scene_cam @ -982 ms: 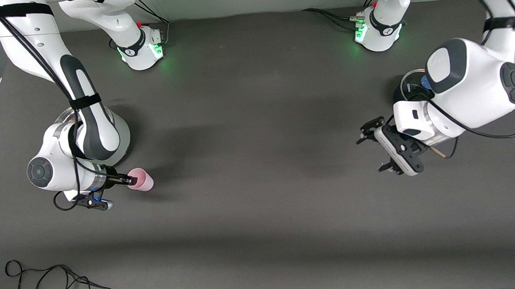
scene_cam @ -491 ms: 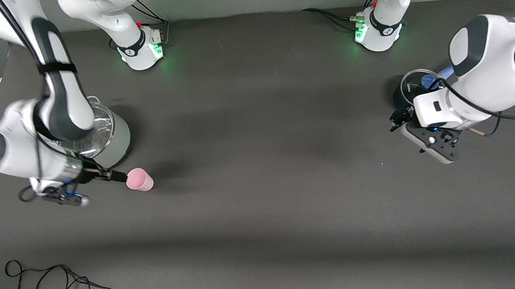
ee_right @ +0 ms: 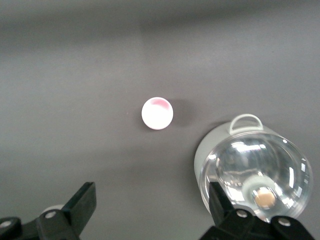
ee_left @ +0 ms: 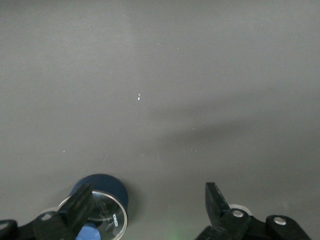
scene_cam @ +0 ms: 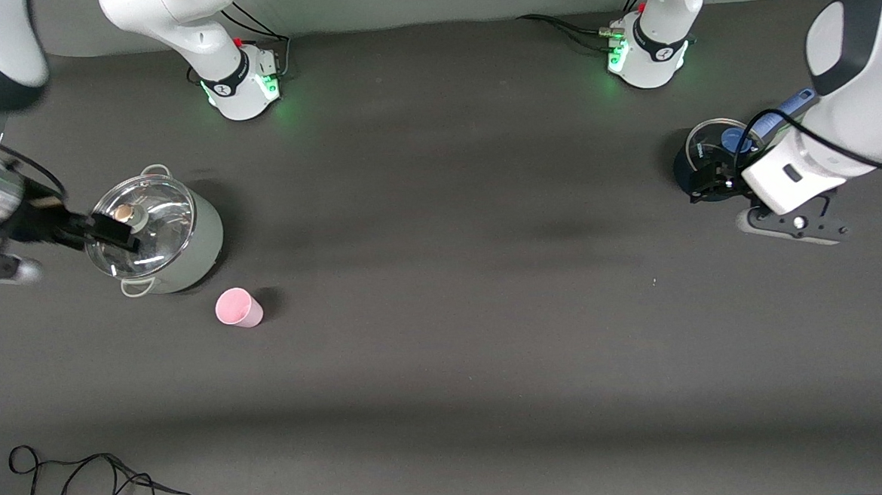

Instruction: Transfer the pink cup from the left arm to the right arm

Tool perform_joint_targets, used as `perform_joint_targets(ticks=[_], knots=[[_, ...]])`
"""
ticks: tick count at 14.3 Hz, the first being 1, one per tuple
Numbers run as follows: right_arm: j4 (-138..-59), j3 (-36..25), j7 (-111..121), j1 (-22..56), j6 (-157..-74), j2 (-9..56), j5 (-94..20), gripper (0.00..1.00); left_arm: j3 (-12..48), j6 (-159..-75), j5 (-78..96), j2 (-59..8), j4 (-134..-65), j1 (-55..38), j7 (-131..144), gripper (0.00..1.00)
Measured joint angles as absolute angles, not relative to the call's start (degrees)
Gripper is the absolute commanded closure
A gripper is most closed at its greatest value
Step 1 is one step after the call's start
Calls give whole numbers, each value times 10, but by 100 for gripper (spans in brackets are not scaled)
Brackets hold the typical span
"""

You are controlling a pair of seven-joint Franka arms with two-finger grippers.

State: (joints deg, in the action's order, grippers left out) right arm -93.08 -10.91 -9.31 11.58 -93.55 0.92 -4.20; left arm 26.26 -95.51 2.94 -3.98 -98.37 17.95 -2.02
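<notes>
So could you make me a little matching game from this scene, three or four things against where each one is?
Things:
1. pink cup
2. grey pot
3. dark blue saucepan
4. black cable

Places:
A. toward the left arm's end of the table
B. at the table edge nearest the front camera
C. standing alone, slightly nearer the camera than the grey pot
D. under the right end effector

Pairs: 1-C, 2-D, 3-A, 4-B

Pink cup [scene_cam: 238, 308] [ee_right: 157, 113]: small, pale, tapered, no handle; upright on table, mouth up, unheld.
</notes>
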Motion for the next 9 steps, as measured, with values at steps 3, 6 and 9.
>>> perform_joint_targets(ticks=[3,6,9], knots=[[-884,-109,-92,116,-895,9,-29,0,256,-946,28,-38,-977,208,-18,0],[-884,-109,-90,116,-894,16,-25,0,254,-938,28,-38,-975,236,-18,0],[-884,-109,-90,116,-886,19,-23,0,254,-907,27,-38,-956,238,1,0]])
